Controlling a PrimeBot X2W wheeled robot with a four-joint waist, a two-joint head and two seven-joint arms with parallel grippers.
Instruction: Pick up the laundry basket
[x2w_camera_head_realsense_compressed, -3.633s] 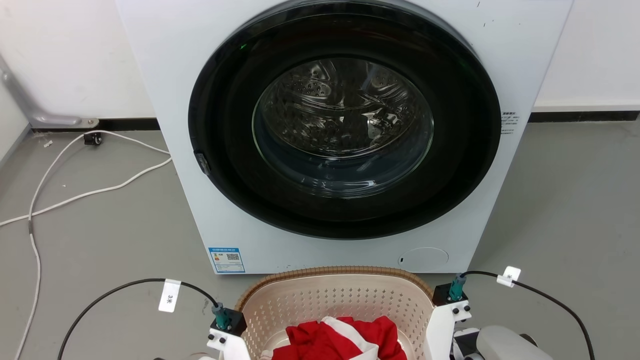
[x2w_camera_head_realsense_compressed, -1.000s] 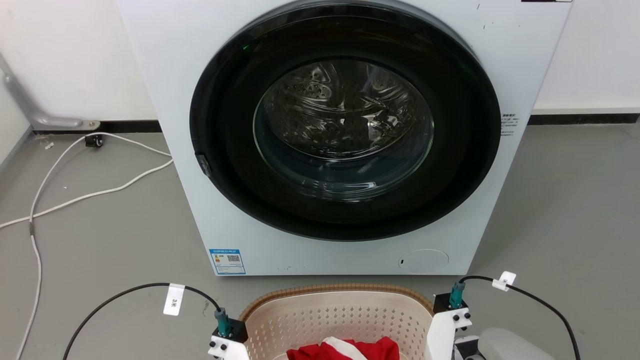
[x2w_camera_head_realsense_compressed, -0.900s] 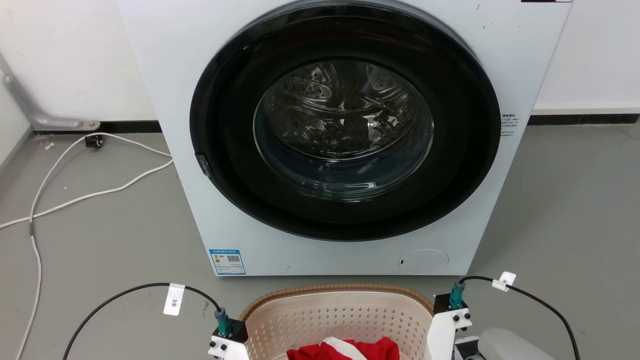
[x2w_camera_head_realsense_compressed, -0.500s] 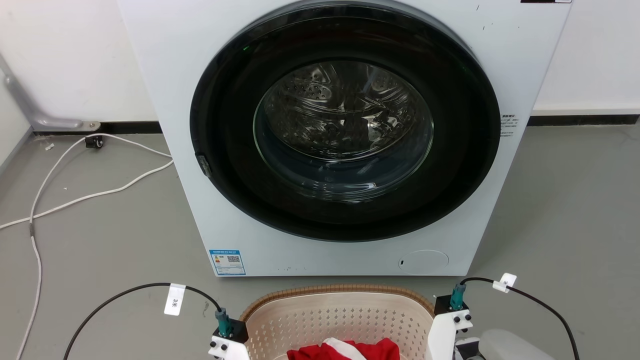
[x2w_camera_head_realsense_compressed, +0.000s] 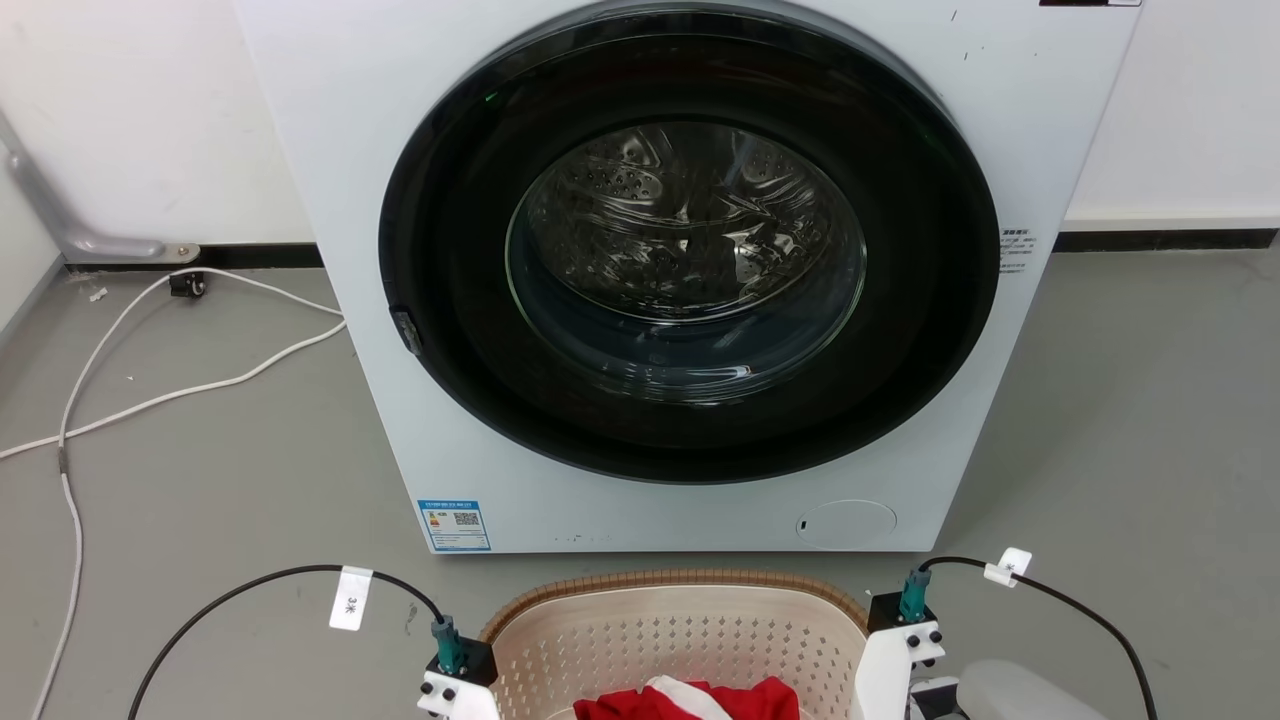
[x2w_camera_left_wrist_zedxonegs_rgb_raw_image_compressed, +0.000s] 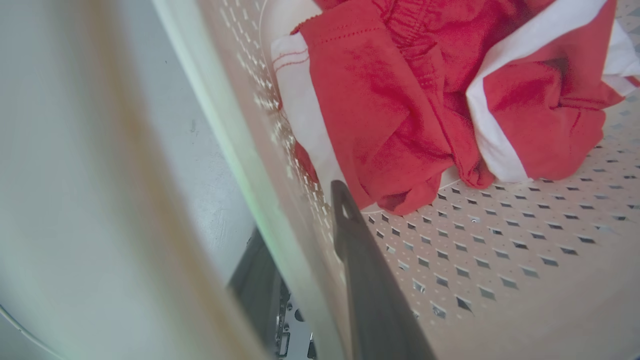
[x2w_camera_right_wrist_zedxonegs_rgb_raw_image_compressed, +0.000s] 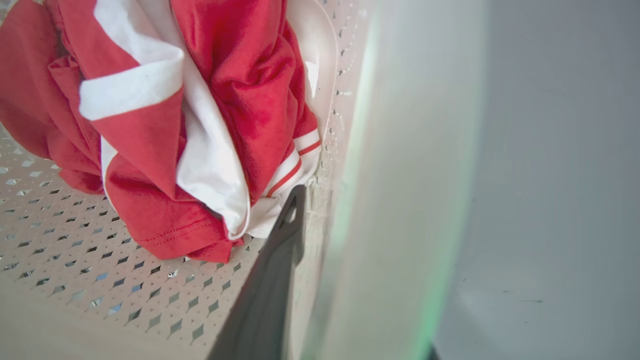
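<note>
The laundry basket (x2w_camera_head_realsense_compressed: 676, 625) is low in my head view, just in front of the washing machine (x2w_camera_head_realsense_compressed: 330, 150). My left gripper (x2w_camera_left_wrist_zedxonegs_rgb_raw_image_compressed: 300, 215) pinches its side wall, one finger inside, one outside. On the right gripper (x2w_camera_right_wrist_zedxonegs_rgb_raw_image_compressed: 312, 210) the outer finger is hidden, so I can't tell. It's thin perforated plastic holding red-and-white clothes (x2w_camera_left_wrist_zedxonegs_rgb_raw_image_compressed: 400, 100), so probably light and flexible. The rim looks like the stiffest hold.
</note>
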